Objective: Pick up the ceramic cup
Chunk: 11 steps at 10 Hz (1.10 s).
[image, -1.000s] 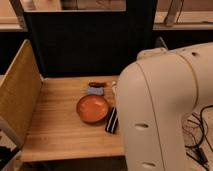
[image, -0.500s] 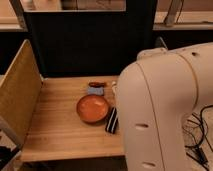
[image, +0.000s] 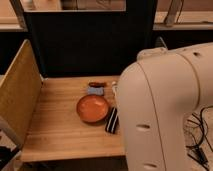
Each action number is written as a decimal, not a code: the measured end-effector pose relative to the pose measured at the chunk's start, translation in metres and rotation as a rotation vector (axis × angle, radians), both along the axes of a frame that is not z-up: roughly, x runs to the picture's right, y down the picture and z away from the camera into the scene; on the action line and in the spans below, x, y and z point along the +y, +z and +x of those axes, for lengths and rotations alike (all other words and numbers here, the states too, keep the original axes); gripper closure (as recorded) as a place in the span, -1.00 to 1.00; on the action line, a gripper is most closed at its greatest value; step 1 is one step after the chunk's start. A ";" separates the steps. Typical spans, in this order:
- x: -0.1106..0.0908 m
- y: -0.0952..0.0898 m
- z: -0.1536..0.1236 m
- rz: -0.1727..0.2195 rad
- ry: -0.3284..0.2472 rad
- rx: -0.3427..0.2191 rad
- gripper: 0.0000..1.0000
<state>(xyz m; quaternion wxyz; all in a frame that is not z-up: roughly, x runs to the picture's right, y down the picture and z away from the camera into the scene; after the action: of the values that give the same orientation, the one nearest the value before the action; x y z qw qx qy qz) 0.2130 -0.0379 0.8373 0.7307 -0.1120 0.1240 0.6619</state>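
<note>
We judge the task barely begun: nothing is lifted, and the small pale whitish ceramic cup [image: 114, 90] shows only as a light sliver at the back right of the pale wooden tabletop [image: 55, 131], mostly hidden by the robot's bulky white arm housing [image: 165, 110]. The gripper is out of sight behind that housing, so we cannot tell whether it is apart or together. The reach, the grasp and the lift are all left. Room is tight around the cup: a wide shallow orange-brown bowl [image: 92, 108] lies near in front, a small blue-grey pad [image: 95, 91] just beside it, and a dark striped oblong packet [image: 112, 120] by the bowl's right. The left side is open up to the upright wooden side panel [image: 17, 95].
</note>
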 end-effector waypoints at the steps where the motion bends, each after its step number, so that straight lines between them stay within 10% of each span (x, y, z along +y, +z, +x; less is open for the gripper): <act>1: -0.002 -0.003 -0.008 0.013 -0.006 -0.020 -0.60; 6: 0.015 -0.025 -0.049 0.049 -0.195 -0.083 -0.60; 11: 0.052 -0.031 -0.029 0.014 -0.221 -0.016 -0.60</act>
<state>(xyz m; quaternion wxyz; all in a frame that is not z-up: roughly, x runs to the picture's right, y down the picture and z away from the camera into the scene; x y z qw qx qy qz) 0.1839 0.0146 0.8065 0.8009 -0.0977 0.1253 0.5773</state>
